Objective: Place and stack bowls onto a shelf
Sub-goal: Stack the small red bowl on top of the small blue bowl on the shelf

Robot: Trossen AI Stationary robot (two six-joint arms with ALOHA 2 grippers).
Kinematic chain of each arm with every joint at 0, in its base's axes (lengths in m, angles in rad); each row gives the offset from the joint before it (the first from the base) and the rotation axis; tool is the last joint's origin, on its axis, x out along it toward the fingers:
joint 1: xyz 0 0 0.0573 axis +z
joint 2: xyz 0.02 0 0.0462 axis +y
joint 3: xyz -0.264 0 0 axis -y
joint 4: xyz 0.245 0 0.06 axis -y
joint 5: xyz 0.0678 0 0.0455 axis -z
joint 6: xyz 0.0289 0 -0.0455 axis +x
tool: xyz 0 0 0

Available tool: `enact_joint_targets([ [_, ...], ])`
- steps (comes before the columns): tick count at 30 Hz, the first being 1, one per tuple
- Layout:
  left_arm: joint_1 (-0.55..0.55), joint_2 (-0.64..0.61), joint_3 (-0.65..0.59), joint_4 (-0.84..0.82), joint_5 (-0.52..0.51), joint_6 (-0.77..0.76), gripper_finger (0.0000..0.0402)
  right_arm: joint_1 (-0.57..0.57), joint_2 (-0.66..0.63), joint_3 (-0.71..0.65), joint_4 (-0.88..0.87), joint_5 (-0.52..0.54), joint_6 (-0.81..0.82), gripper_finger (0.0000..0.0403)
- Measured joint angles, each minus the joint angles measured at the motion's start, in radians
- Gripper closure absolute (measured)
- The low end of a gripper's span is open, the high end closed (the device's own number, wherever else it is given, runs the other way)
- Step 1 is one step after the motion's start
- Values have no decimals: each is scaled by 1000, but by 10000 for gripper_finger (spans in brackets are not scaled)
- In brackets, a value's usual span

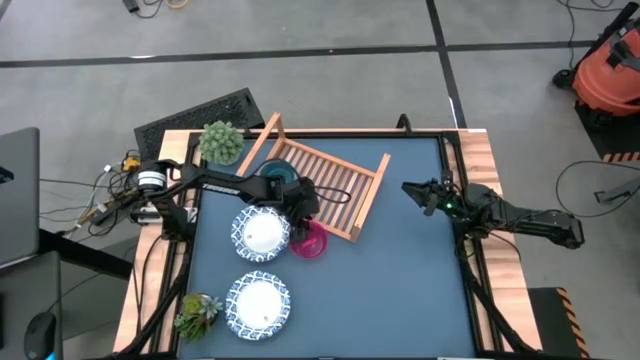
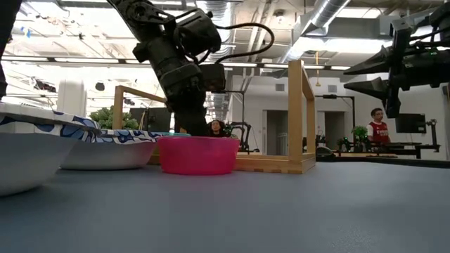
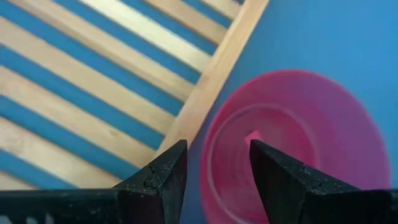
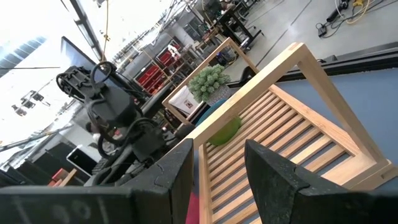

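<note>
The magenta bowl (image 1: 311, 241) (image 2: 197, 154) (image 3: 292, 143) stands upright on the table, just off the near long edge of the wooden shelf (image 1: 325, 180) (image 3: 93, 81). My left gripper (image 1: 304, 220) (image 3: 217, 171) is open above it, pointing down; one finger is over the bowl's hollow, the other over the shelf's edge. A teal bowl (image 1: 278, 177) sits on the shelf's left end. The right wrist view shows a green bowl (image 4: 225, 130) there too. Two white blue-rimmed bowls (image 1: 261, 232) (image 1: 260, 304) rest on the table. My right gripper (image 1: 425, 192) (image 2: 373, 74) (image 4: 217, 168) is open in the air at the right. My left gripper straddles the magenta bowl's rim (image 3: 208, 134) on the side next to the shelf, coming from above. Whether the fingers (image 3: 163, 174) touch the rim, I cannot tell.
A potted plant (image 1: 220, 142) stands at the table's far left corner, another (image 1: 197, 313) at the near left. The shelf lies slantwise with raised end rails (image 1: 372, 195) (image 2: 299, 116). The table's right half (image 1: 400, 290) is bare blue mat. A person (image 2: 380, 130) stands far off in the room.
</note>
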Motion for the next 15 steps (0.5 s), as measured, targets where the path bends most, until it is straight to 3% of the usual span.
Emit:
enact_joint_targets([
  [5, 8, 0, 0, -6, 16, -9, 280, 0, 0, 0, 0, 0, 0, 232],
  [13, 3, 0, 0, -17, 16, -25, 386, 0, 0, 0, 0, 0, 0, 232],
  [15, 3, 0, 0, -18, 6, -26, 396, 0, 0, 0, 0, 0, 0, 232],
])
